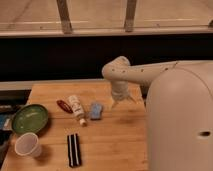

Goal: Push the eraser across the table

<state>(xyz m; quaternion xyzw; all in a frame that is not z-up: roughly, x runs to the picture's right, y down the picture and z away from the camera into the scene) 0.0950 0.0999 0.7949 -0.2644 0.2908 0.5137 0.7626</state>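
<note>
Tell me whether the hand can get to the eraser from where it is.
Probably yes. The hand hangs over the table beside the blue pad; the eraser lies nearer the front, bare wood between them.

No legible text or labels anywhere
</note>
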